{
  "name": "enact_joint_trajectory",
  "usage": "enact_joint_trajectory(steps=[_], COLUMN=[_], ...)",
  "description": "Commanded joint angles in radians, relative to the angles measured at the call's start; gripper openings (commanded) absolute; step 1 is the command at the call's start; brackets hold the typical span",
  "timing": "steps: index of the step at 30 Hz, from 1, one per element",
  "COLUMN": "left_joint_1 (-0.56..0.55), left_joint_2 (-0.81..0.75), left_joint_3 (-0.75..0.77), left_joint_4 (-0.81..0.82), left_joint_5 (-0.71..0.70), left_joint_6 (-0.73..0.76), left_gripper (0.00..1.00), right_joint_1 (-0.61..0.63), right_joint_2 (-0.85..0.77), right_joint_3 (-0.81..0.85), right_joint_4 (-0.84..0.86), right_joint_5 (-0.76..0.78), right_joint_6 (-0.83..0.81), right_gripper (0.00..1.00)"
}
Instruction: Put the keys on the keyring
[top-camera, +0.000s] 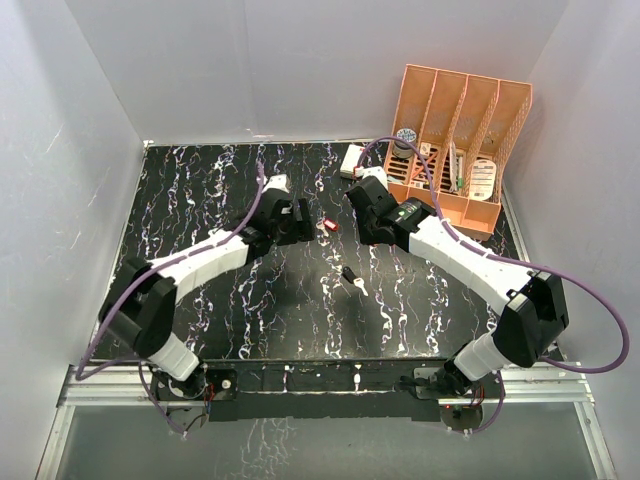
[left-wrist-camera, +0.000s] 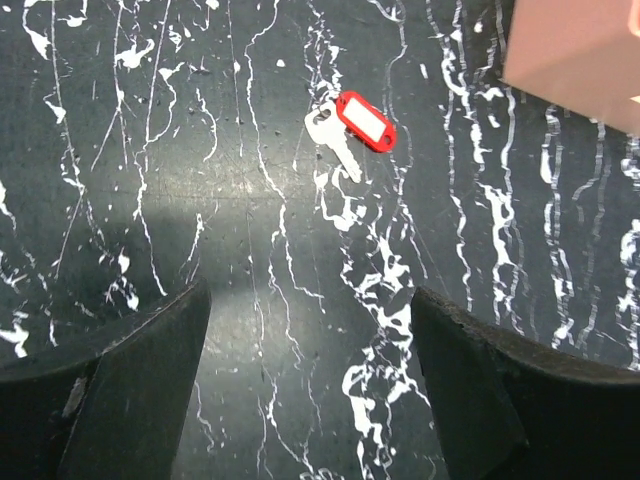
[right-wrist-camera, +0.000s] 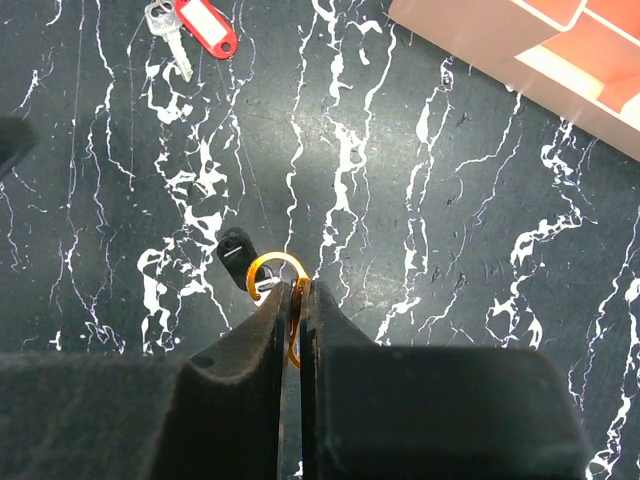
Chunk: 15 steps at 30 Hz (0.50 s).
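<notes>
My right gripper (right-wrist-camera: 299, 292) is shut on the thin orange keyring (right-wrist-camera: 277, 262), which sticks out past the fingertips above the table. The black-headed key (right-wrist-camera: 235, 254) lies on the table just below and left of the ring; in the top view it (top-camera: 351, 279) sits mid-table. The red-headed key (left-wrist-camera: 365, 122), with its silver blade (left-wrist-camera: 334, 141), lies flat ahead of my left gripper (left-wrist-camera: 310, 335), which is open and empty. It also shows in the right wrist view (right-wrist-camera: 206, 25) and in the top view (top-camera: 328, 225), between my left gripper (top-camera: 303, 225) and my right gripper (top-camera: 368, 236).
An orange file organiser (top-camera: 460, 140) with several items stands at the back right, and its edge shows in both wrist views. A white rectangular box (top-camera: 351, 160) lies beside it. White walls enclose the black marbled table (top-camera: 220, 300).
</notes>
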Motion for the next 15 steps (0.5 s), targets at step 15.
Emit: enact_joint_trajectory(steps=[15], left_joint_1=[0.008], left_joint_2=[0.317], left_joint_3=[0.182], left_joint_4=[0.176], left_joint_5=[0.011], left_joint_6=[0.106], left_gripper=[0.67], right_joint_1=[0.003], right_joint_2=[-0.073], right_joint_3=[-0.013], right_joint_4=[0.095], right_joint_5=[-0.033], right_joint_6=[-0.023], right_gripper=[0.00])
